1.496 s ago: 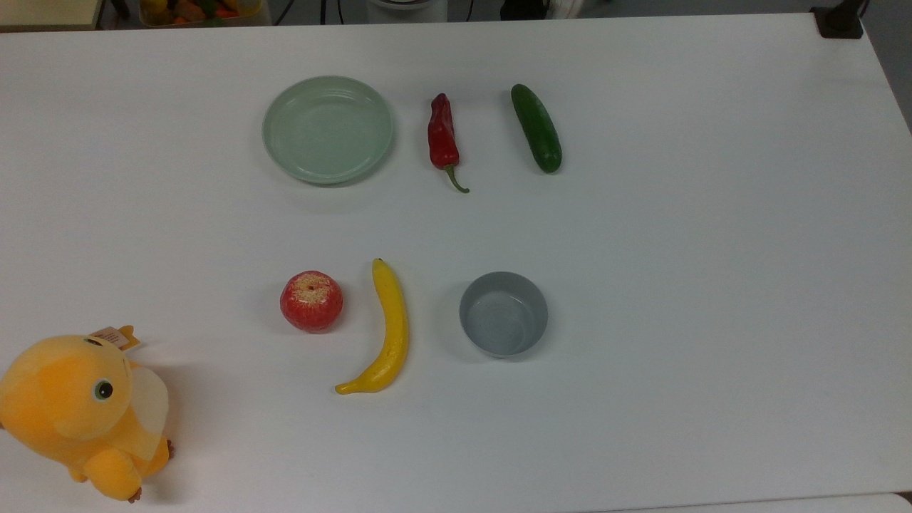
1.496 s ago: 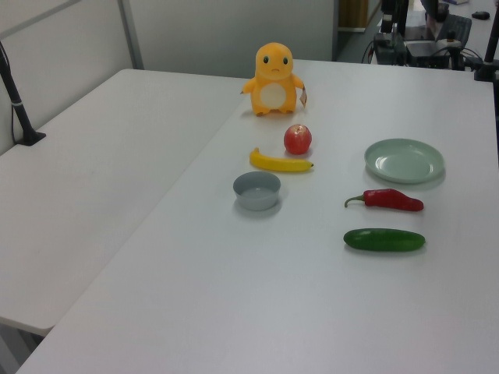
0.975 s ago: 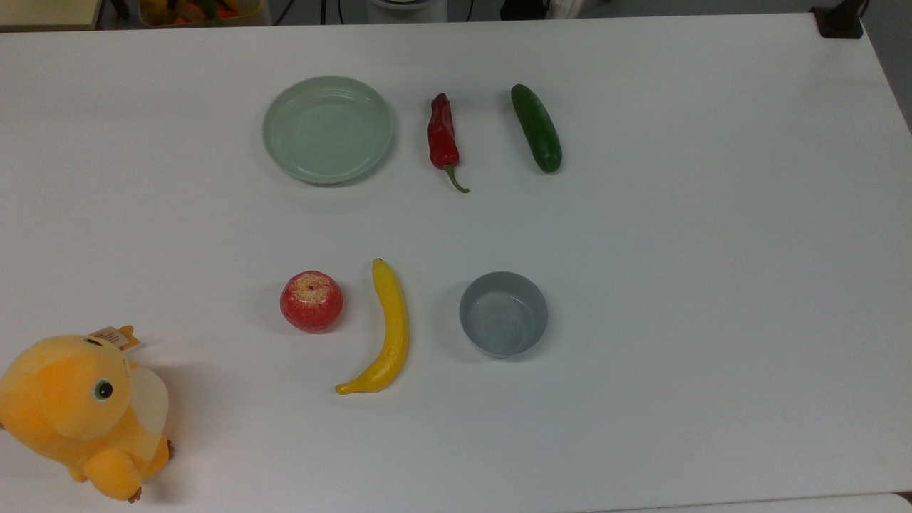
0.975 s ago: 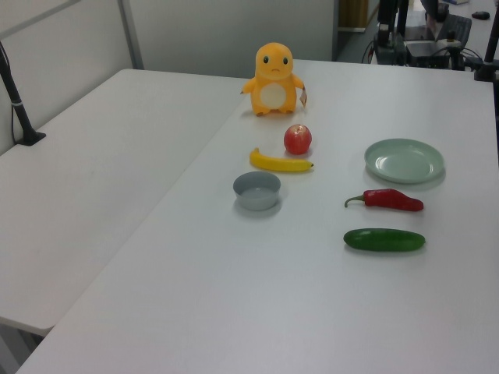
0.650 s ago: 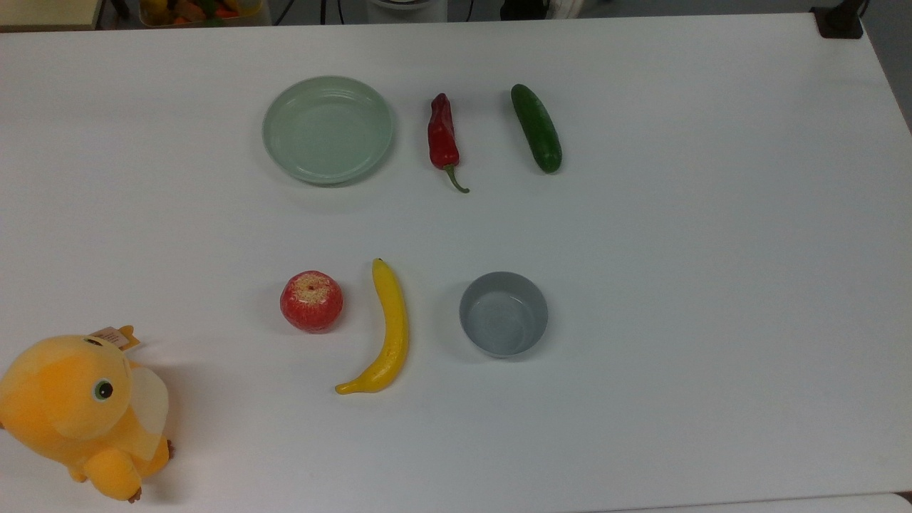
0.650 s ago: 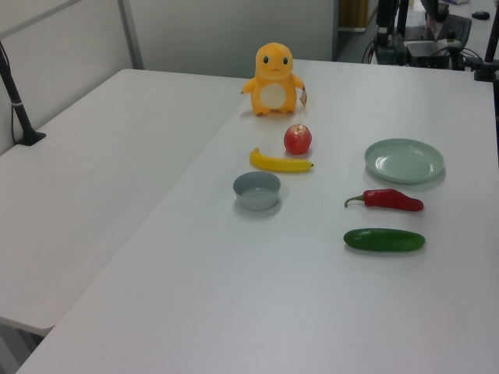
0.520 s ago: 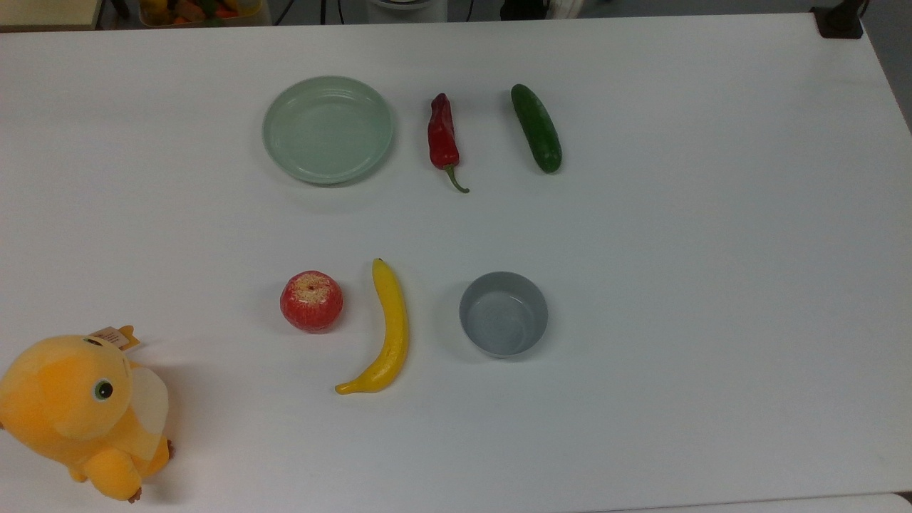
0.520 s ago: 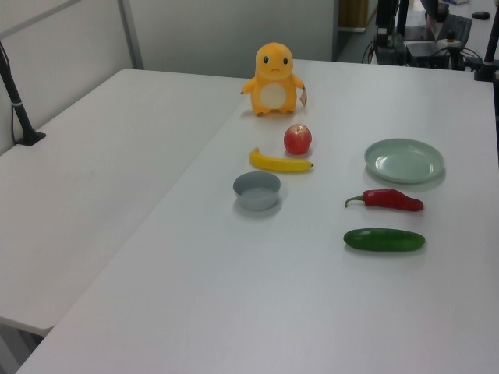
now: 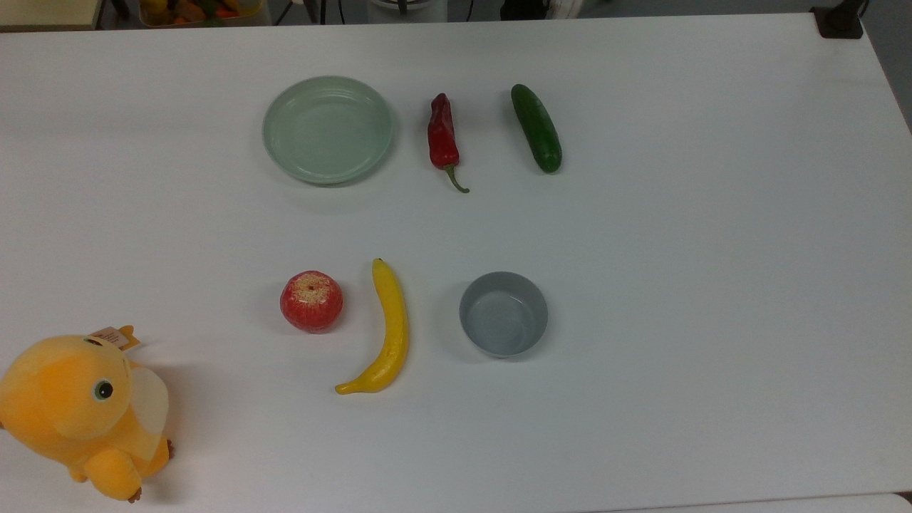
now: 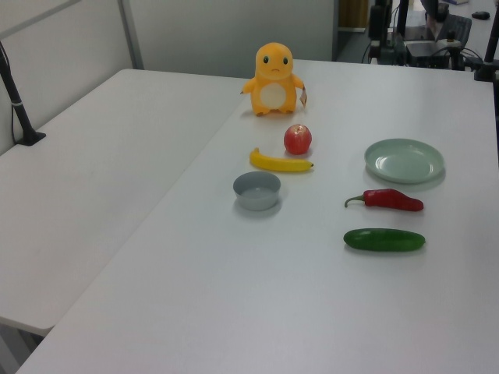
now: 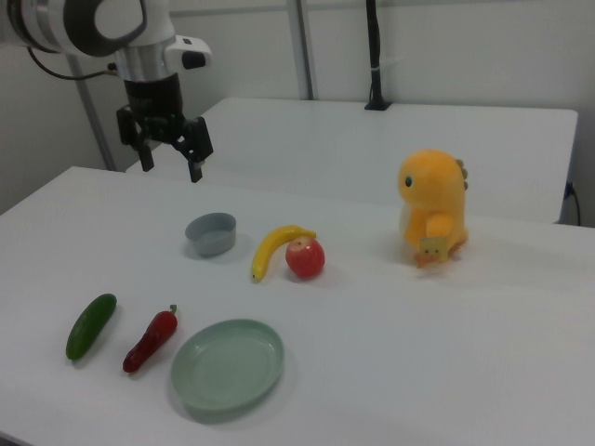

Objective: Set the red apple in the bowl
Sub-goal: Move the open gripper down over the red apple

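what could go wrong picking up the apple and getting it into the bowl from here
1. The banana lies between the red apple and the bowl; a low carry could knock it.
2. The bowl is barely wider than the apple, so an off-centre drop may hit the rim and tip it.
3. The gripper, open, hangs high beyond the plate; its descent passes over the plate.

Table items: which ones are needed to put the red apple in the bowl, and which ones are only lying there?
Needed:
red apple
bowl
gripper, open, raised above the table

Only lying there:
banana, between apple and bowl
plate
chili pepper
cucumber
plush toy
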`<action>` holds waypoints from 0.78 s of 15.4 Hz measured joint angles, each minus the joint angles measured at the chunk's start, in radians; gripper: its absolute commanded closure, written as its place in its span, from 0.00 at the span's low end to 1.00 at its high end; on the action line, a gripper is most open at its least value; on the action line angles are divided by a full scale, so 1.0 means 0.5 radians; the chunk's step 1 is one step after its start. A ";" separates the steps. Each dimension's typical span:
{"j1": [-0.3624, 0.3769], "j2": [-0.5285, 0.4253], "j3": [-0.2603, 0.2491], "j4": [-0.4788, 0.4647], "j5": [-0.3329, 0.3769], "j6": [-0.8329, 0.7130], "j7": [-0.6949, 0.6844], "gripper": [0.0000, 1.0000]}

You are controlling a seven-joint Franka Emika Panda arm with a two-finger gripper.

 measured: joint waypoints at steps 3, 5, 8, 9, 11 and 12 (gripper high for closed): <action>0.000 0.060 0.000 -0.004 0.000 0.207 0.000 0.00; 0.000 0.115 0.000 -0.010 0.000 0.382 0.000 0.00; 0.017 0.215 0.000 -0.018 0.000 0.596 -0.001 0.00; 0.026 0.250 0.000 -0.019 -0.005 0.661 -0.001 0.00; 0.033 0.312 0.001 -0.024 -0.050 0.763 -0.001 0.00; 0.032 0.340 0.000 -0.031 -0.074 0.815 -0.001 0.00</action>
